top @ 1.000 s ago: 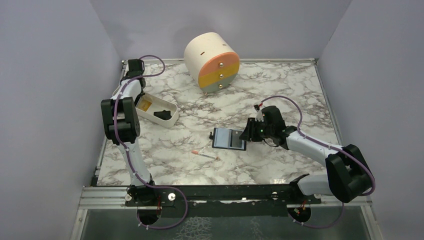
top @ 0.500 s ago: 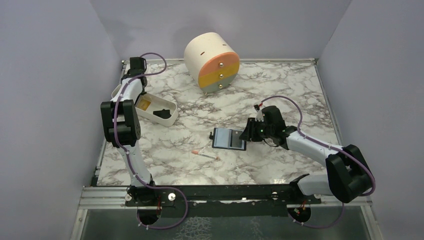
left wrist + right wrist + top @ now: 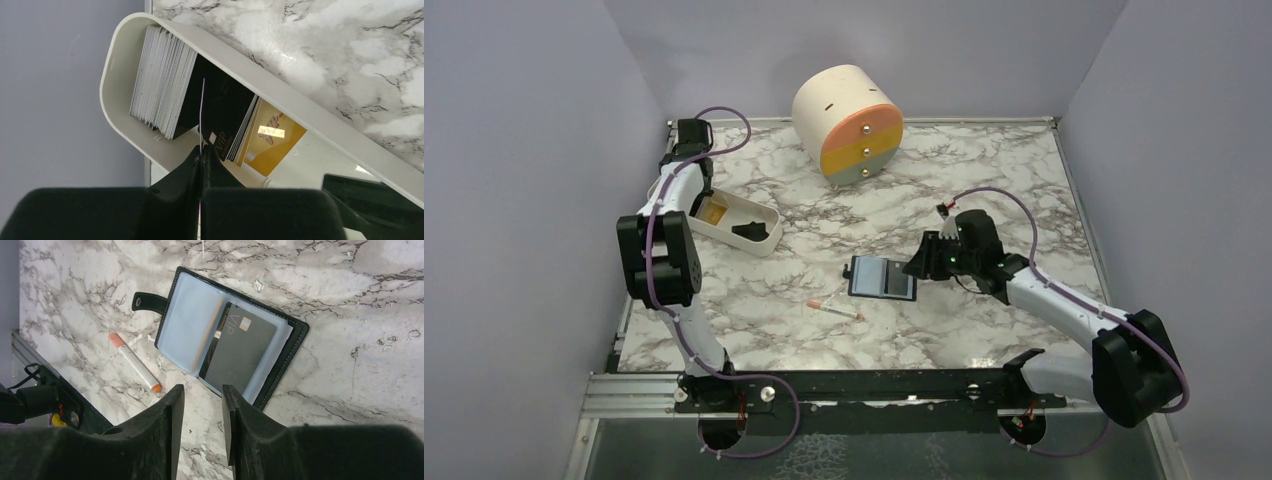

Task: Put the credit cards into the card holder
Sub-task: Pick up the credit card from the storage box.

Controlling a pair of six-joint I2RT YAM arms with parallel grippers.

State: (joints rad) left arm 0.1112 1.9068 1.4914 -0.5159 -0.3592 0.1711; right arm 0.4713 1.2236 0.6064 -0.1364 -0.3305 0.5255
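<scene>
The credit cards stand as a stack (image 3: 160, 80) in the white tray (image 3: 120, 55) at the table's left, with a black VIP card (image 3: 225, 115) and an orange-yellow one (image 3: 275, 142) leaning beside them. My left gripper (image 3: 201, 150) is lifted above the tray (image 3: 724, 238), shut on one card (image 3: 202, 110) seen edge-on as a thin white line. The black card holder (image 3: 881, 277) lies open mid-table, a dark grey card (image 3: 242, 352) in its clear sleeve (image 3: 190, 320). My right gripper (image 3: 202, 392) hovers open just beside the holder's right edge, nothing between its fingers.
A thin white stick with orange ends (image 3: 834, 309) lies just left of and nearer than the holder. A round cream drawer unit (image 3: 849, 123) stands at the back centre. A black object (image 3: 749, 230) sits in the tray's right end. Walls enclose the table on three sides.
My left gripper has shut on a card in the tray and its arm has shifted slightly. The right arm's elbow moved a little right; its jaws stayed open.
</scene>
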